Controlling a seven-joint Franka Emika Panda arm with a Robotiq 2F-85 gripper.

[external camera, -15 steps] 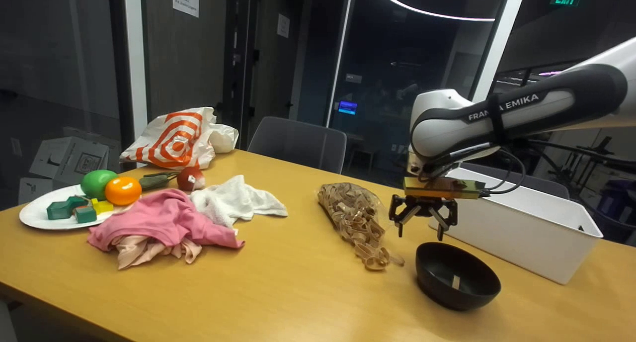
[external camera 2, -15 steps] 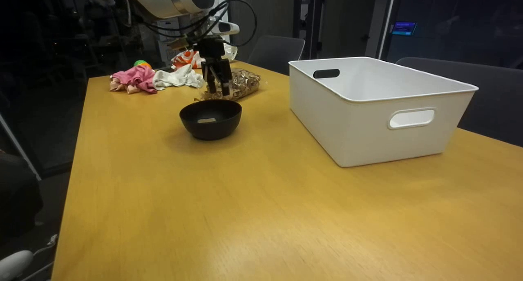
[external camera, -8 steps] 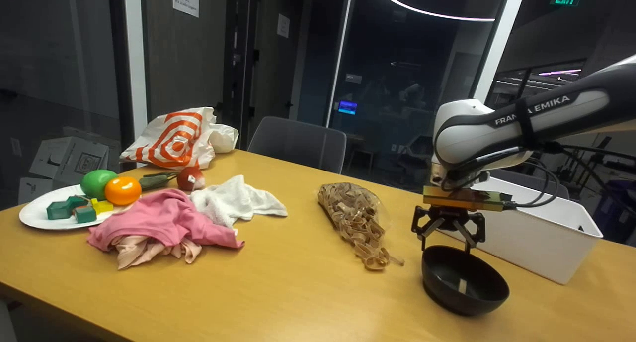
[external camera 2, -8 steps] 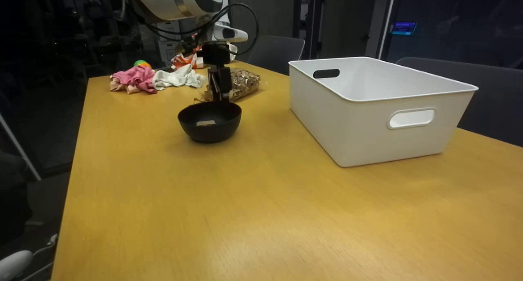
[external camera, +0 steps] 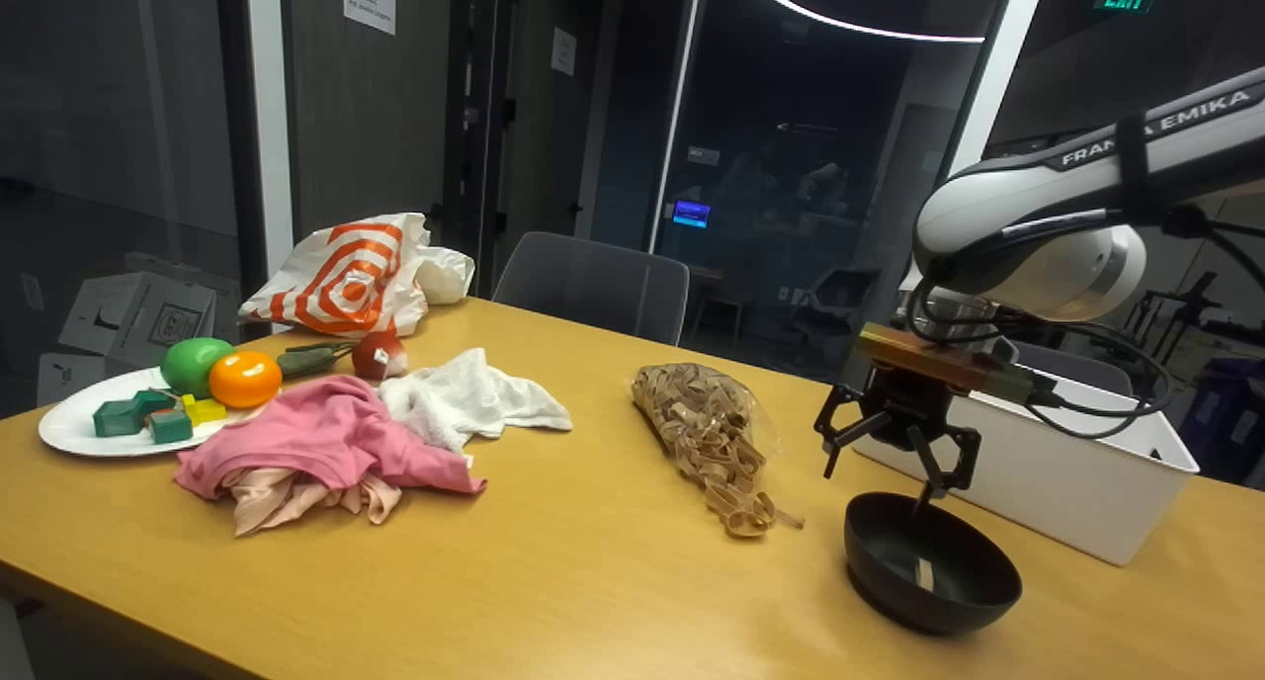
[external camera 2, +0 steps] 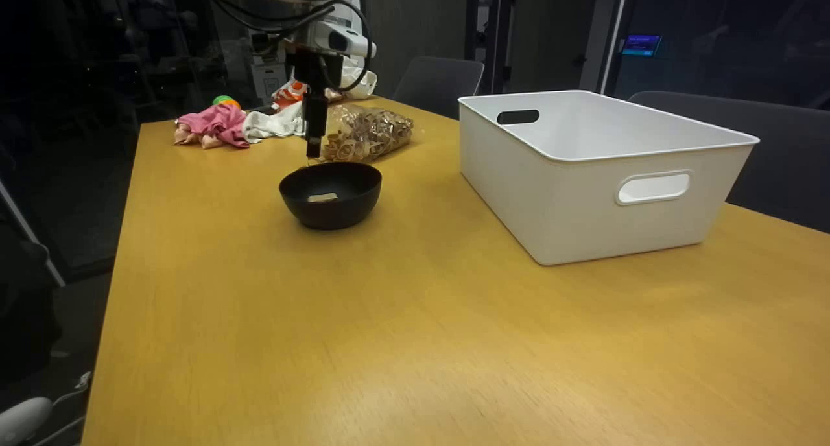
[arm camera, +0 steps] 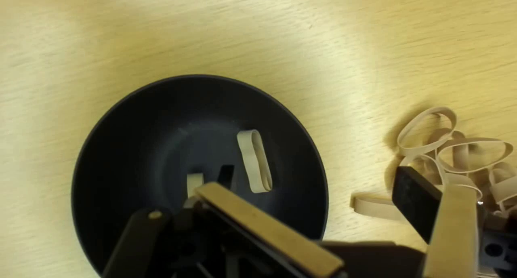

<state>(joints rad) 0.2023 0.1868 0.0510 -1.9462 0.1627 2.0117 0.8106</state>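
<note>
The black bowl [external camera: 934,571] serves as reference and stands upright on the worktop [external camera: 613,571].

End effector [external camera: 875,492]: fingers spread wide, pointing downward, with nothing visible in its grasp. In the wrist view, one finger overlaps the bowl's opening; the opposite finger overlaps loose rubber bands [arm camera: 460,152] just beside the bowl. Contact with either cannot be confirmed.

Bowl contents: one single rubber band [arm camera: 255,161] lies inside. A small pale piece [arm camera: 194,183] also shows there, partly hidden by the end effector; its identity cannot be told.

Changes: half a second ago, both fingertips appear at the bowl's rim in an exterior view. Now the end effector is turned, and only one finger overlaps the bowl. In both exterior views the bowl sits slightly farther from the bag of rubber bands [external camera: 702,438].

Effect on the work (judgement): the fingers have probably nudged the bowl. The gap beside the loose bands appears a little wider, giving the end effector more room there. The bowl keeps its contents.

Surroundings: the white bin [external camera: 1067,487] stands near the bowl, not touching it. The pink cloth [external camera: 336,433] lies well apart from the bowl, past the bag.
</note>
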